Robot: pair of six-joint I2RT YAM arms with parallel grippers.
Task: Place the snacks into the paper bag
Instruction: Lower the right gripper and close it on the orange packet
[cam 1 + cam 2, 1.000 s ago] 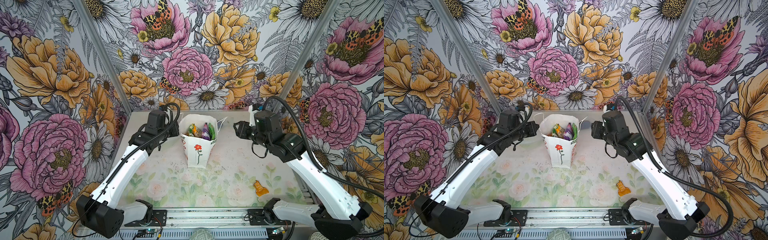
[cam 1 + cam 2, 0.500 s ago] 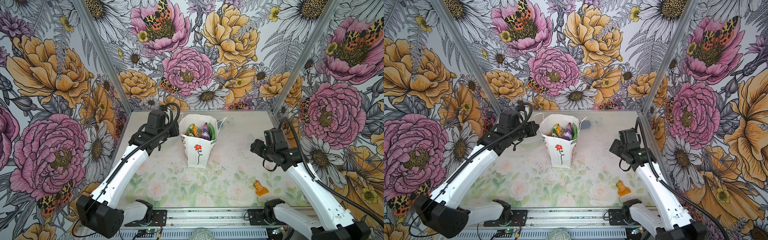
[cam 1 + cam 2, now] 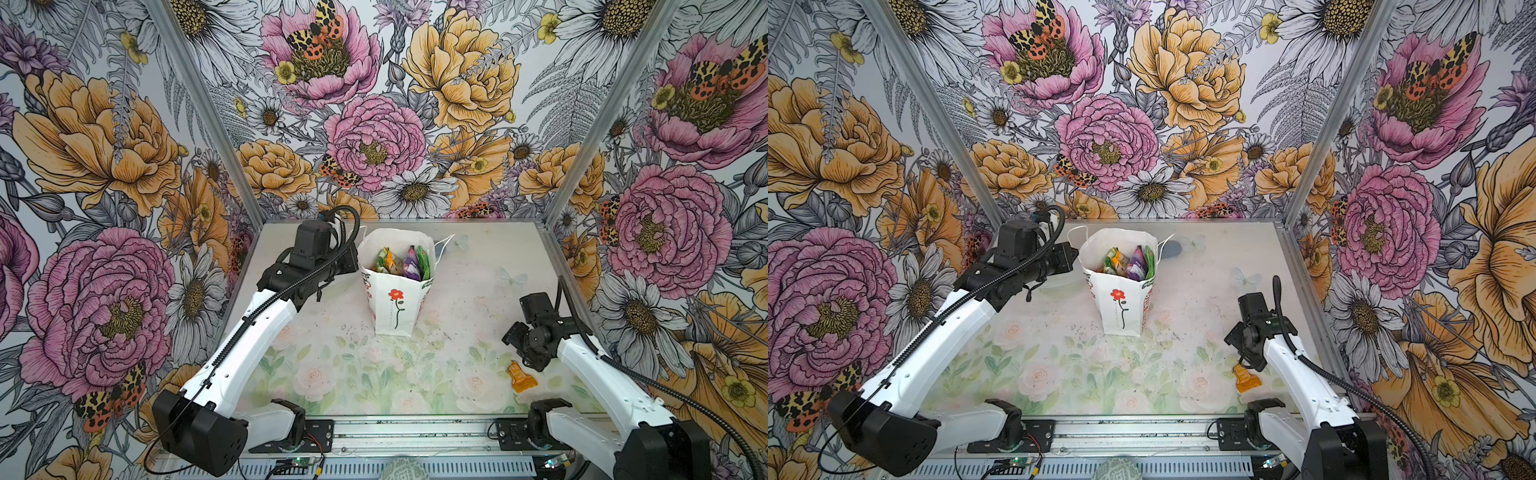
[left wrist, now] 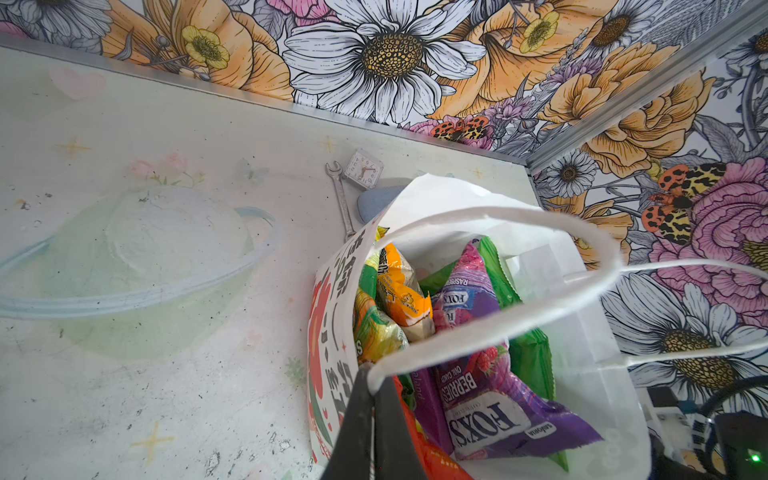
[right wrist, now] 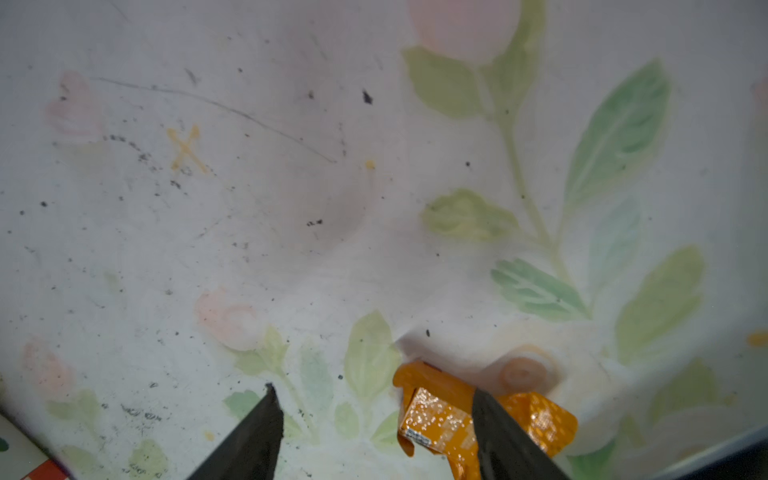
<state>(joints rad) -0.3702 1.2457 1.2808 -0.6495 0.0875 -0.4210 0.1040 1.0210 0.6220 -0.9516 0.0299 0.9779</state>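
Left gripper (image 4: 374,376): jaws clenched on the rim of the paper bag (image 3: 395,307), upper centre in both top views, steadying its mouth open. Right gripper (image 5: 374,390): jaws released above the orange packet (image 3: 523,377) on the tabletop (image 3: 353,374), lower right, ready to grasp. Other snacks (image 3: 401,262) sit bagged.

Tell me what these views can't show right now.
- Orange packet: right wrist view, right gripper finger covers part, frame edge cuts more.
- Blue-grey case: left wrist view, paper bag hides most.
- Wrench: same view, lower end behind bag rim.
- Bag's bottom: all views, buried under upper snacks.
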